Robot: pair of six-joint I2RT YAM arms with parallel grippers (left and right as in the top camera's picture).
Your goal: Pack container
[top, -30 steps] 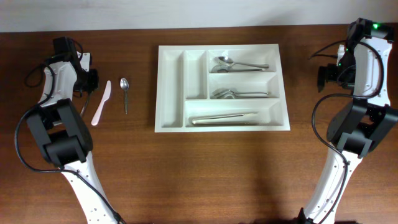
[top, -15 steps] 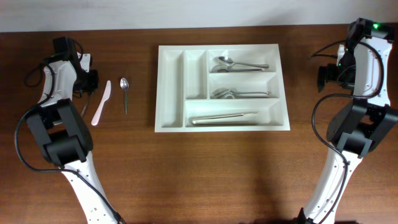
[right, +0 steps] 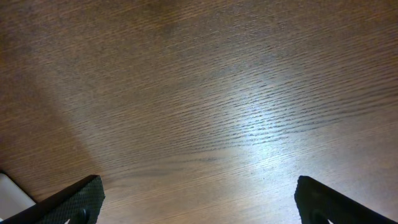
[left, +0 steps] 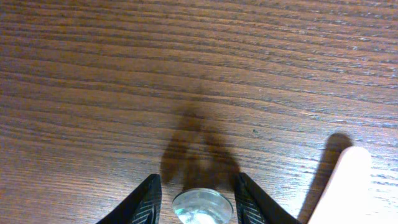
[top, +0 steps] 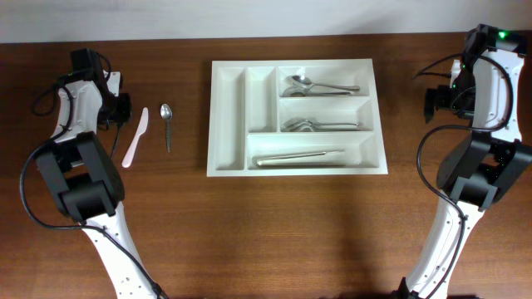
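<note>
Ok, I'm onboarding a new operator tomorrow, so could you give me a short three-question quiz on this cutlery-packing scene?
1. True or false: both narrow upright slots of the container are empty.
2. Which loose items lie on the table left of the container? A) two forks B) a pale plastic knife and a metal spoon C) a whisk and a ladle
3. In one word, how do the jaws of the right end effector stand?
Key: 1 true; 2 B; 3 open.
</note>
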